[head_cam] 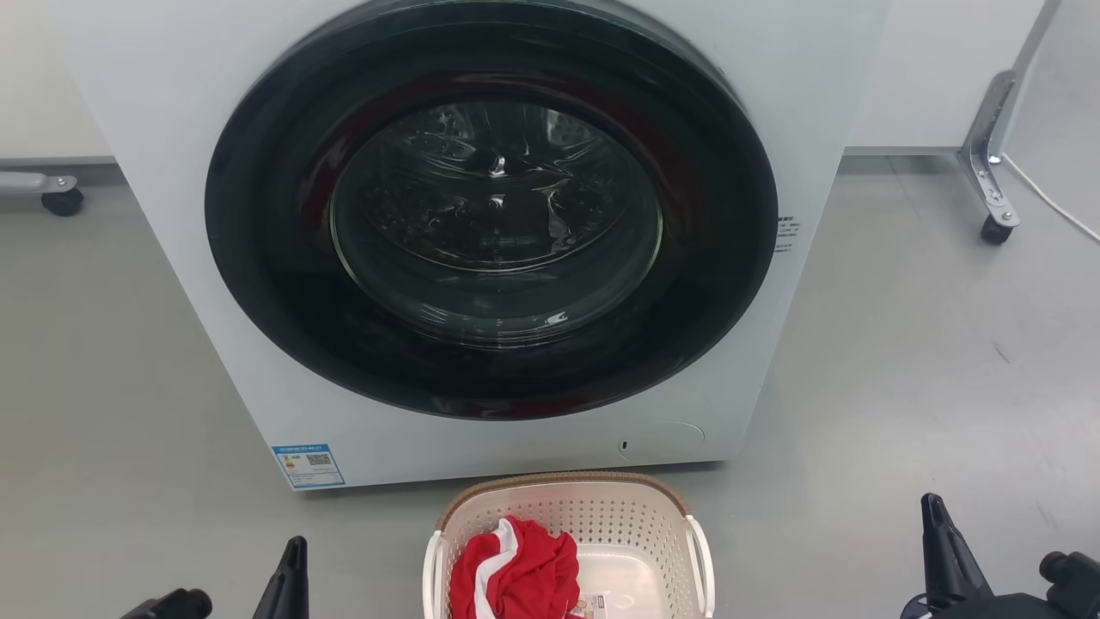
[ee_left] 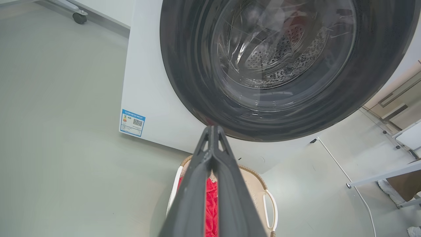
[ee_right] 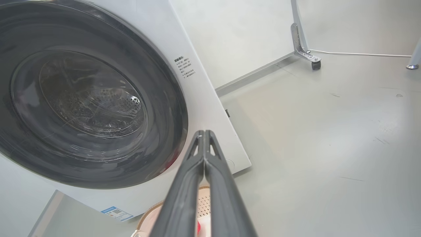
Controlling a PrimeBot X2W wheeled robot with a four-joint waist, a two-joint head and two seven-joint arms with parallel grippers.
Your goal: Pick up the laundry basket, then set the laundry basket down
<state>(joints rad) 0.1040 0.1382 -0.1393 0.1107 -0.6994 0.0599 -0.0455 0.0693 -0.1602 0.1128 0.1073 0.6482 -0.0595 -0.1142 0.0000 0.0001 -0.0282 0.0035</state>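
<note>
Step in hand: the approach before the pick-up; judged from the scene, no grasp has begun.
Left end effector (ee_left: 213,129): fingers pressed together, holding nothing.
Right end effector (ee_right: 204,133): fingers likewise closed, empty.
Laundry basket (head_cam: 627,516): on the floor (head_cam: 902,361) between the two end effectors, apart from both, just in front of the washing machine (head_cam: 172,129).
Contents: a red garment (head_cam: 524,572) on the side nearer the left end effector.
Next move: likely open both, lower and move inward, each to its nearer side handle (head_cam: 705,559), then lift level.
</note>
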